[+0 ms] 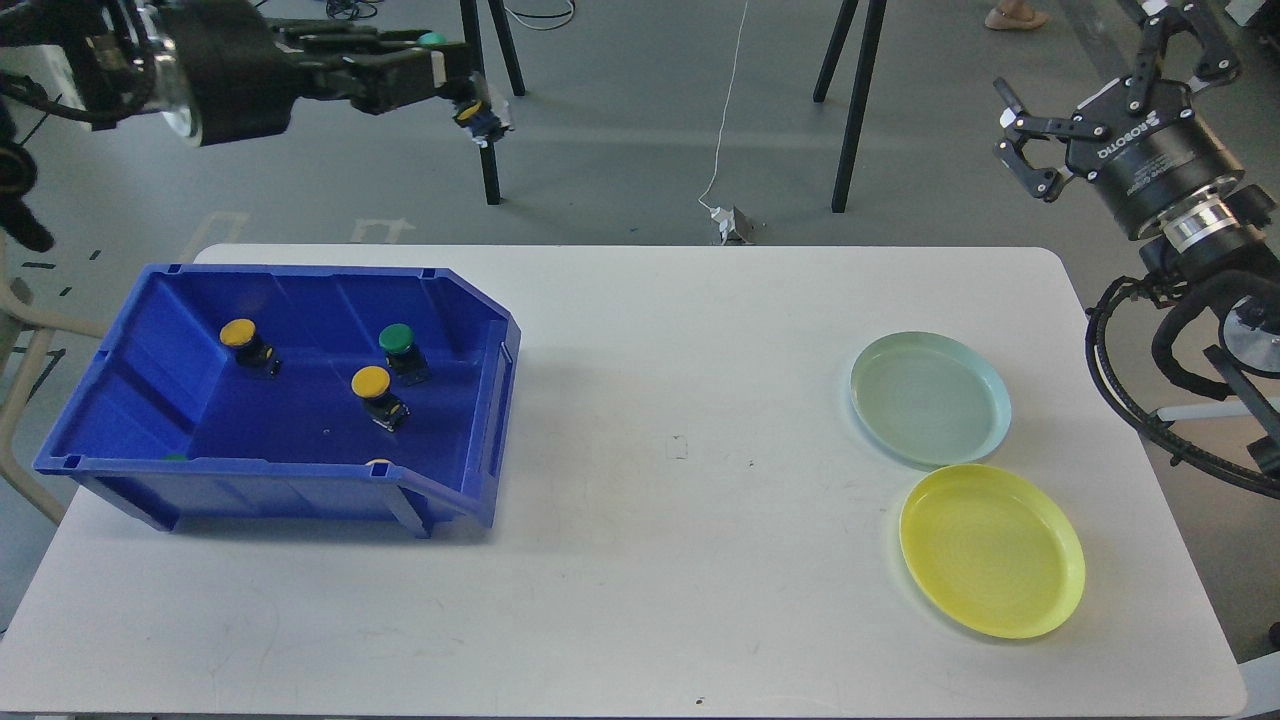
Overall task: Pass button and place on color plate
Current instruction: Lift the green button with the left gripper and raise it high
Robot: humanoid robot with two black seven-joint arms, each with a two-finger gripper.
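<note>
My left gripper (468,95) is raised high above the far left of the table and is shut on a yellow button (476,112). My right gripper (1012,130) is open and empty, raised beyond the table's far right corner. A blue bin (300,300) stands on the left of the table. It holds at least three yellow buttons (240,335) (372,382) and two green ones (398,340). A pale green plate (930,398) and a yellow plate (992,548) lie on the right of the table, both empty.
The white table (650,560) is bare between the bin and the plates. Black stand legs (850,100) and a white cable (725,120) are on the floor behind the table. A chair frame (20,330) stands at the left edge.
</note>
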